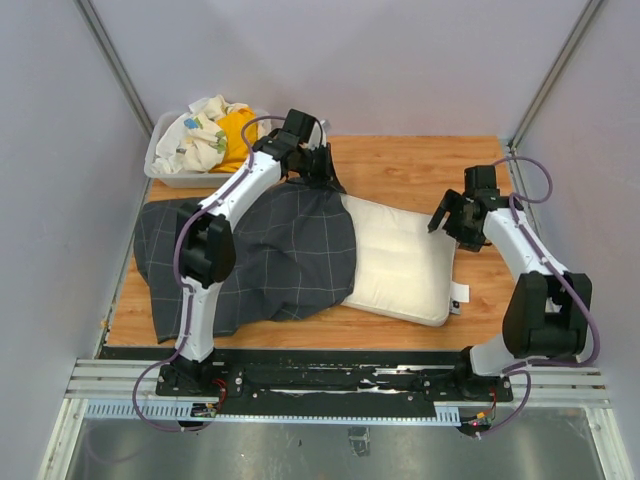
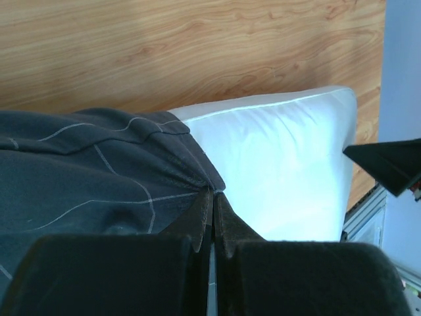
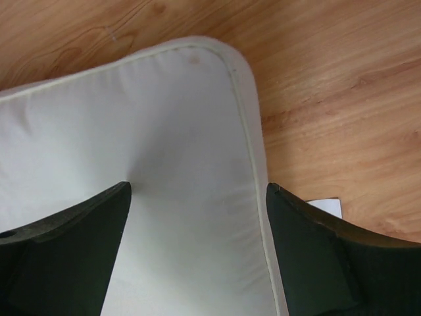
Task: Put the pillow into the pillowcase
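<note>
Left gripper (image 1: 318, 168), fingers pressed together, is pinching the pillowcase (image 1: 270, 255) hem at its 1 o'clock corner. Right gripper (image 1: 448, 215), fingers spread, is hovering over the pillow (image 1: 400, 262), which is lying at the pillowcase's 3 o'clock. Risk: the thin pinch slipping and the mouth collapsing.

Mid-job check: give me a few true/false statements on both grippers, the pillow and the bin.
The left gripper is shut on the pillowcase edge. True.
The right gripper is clamped on the pillow. False: it is open, fingers spread at the pillow's corner.
The pillow is fully inside the pillowcase. False: a large part lies uncovered.
The bin holds a yellow cloth. True.
</note>
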`<control>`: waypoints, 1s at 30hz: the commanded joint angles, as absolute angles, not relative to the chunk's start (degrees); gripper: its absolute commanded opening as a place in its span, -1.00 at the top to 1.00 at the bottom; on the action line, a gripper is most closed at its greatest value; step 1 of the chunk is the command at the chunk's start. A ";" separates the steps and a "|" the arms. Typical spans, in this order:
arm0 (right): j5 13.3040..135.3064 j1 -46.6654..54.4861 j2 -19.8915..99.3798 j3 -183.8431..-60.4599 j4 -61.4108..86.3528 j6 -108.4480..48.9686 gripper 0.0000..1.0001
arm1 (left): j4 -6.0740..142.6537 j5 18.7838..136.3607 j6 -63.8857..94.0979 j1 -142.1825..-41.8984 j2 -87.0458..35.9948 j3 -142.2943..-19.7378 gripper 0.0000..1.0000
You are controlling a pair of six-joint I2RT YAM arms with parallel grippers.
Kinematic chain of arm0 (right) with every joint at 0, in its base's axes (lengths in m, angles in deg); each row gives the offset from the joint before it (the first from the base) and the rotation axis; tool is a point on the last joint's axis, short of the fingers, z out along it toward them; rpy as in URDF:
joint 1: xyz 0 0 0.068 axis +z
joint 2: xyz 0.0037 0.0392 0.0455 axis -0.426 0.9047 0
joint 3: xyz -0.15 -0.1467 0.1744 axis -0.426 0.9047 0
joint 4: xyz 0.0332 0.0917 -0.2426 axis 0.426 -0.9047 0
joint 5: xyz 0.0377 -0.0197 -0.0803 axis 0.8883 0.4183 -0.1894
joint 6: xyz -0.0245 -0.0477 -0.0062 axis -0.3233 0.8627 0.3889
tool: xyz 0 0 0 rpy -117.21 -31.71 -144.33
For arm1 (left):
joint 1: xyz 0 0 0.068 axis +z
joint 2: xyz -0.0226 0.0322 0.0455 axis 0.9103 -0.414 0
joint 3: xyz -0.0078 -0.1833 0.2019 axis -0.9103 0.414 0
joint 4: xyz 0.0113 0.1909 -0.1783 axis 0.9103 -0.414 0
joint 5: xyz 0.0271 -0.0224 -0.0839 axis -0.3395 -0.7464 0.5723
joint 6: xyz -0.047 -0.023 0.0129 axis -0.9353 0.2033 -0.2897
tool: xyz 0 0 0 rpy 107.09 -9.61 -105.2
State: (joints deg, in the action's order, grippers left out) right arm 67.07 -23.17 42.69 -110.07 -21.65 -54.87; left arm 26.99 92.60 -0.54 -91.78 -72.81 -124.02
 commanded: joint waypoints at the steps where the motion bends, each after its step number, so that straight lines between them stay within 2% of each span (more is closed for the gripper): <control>1: 69.06 -27.02 46.49 -109.01 -17.37 -59.53 -0.69 | 26.51 94.28 0.54 -91.23 -74.59 -126.35 0.99; 8: 83.72 -28.86 54.92 -108.55 -7.07 -62.57 -0.66 | 26.33 94.35 0.76 -91.21 -76.03 -126.26 0.99; 12: 96.54 -26.97 60.30 -109.48 0.80 -64.54 -0.45 | 26.07 95.11 0.79 -91.21 -77.79 -127.54 0.99; 19: 104.57 -18.20 61.46 -116.89 2.01 -63.35 -0.20 | 26.25 98.17 -1.72 -91.21 -81.26 -133.11 1.00; 30: 107.52 -11.37 60.59 -126.01 0.44 -63.79 -0.24 | 30.43 101.72 -5.77 -92.27 -79.79 -133.38 1.00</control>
State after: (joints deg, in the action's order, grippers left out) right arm 99.88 -15.17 61.21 -121.96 -1.81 -62.10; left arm 25.19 93.08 -2.57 -89.62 -81.21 -130.89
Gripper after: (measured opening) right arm 0.617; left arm 0.009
